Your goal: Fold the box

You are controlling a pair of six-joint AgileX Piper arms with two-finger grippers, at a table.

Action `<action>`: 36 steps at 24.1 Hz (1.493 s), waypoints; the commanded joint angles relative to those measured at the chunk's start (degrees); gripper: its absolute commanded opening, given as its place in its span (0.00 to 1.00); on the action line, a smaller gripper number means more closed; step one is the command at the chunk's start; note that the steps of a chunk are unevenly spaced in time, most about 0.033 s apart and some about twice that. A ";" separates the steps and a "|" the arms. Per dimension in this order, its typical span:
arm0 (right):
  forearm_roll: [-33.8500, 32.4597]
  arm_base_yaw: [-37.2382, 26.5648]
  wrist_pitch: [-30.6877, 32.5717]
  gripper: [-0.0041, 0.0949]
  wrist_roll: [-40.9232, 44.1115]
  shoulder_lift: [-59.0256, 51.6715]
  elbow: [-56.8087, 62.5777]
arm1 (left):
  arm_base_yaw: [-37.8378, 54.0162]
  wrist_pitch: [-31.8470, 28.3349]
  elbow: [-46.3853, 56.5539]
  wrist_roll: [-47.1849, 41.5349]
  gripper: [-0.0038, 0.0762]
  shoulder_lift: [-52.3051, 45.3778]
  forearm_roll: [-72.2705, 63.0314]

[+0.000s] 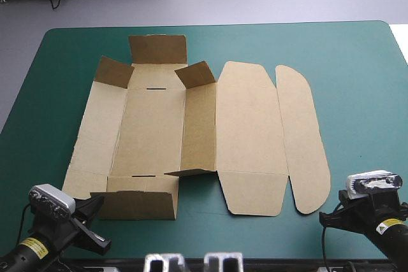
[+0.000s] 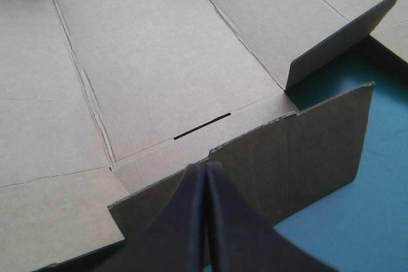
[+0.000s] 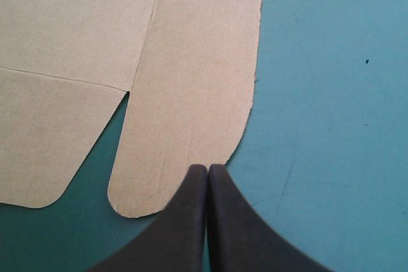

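Note:
The brown box (image 1: 191, 125) lies as a cut sheet on the teal-green cover, mostly flat, with its near end flap, far end flap and three small corner flaps raised. Its lid panel and rounded tuck flap (image 1: 303, 138) lie flat at the right. My left gripper (image 1: 95, 211) sits shut at the near left, just short of the raised near flap (image 2: 287, 157). The same gripper (image 2: 206, 170) shows its black fingers meeting in one arch. My right gripper (image 3: 207, 171) is shut too, right at the rounded near end of the tuck flap (image 3: 185, 125). It holds nothing (image 1: 328, 218).
Bare teal-green cover (image 1: 363, 93) spreads to the right of the box and along the far edge. The table's near edge runs close beneath both grippers.

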 commanded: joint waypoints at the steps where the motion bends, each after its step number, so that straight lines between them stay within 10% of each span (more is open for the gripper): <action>1: 0.25 0.07 -2.97 0.03 -0.24 0.52 -1.35 | -0.24 -3.87 -1.39 -0.54 0.04 0.72 -1.50; 15: 0.25 0.07 -2.97 0.03 -0.24 0.52 -1.35 | -0.24 -2.74 -12.11 -2.15 0.04 6.80 0.65; 21: 0.25 0.07 -2.97 0.03 -0.24 0.52 -1.35 | -0.24 5.65 -25.94 -2.78 0.04 22.82 3.16; 30: 0.25 0.07 -2.97 0.03 -0.24 0.52 -1.35 | -0.12 -2.24 -38.04 -14.17 0.04 47.28 18.50; 36: 0.25 0.07 -2.97 0.03 -0.24 0.52 -1.35 | 18.38 -0.02 -48.41 -12.16 0.06 58.82 11.47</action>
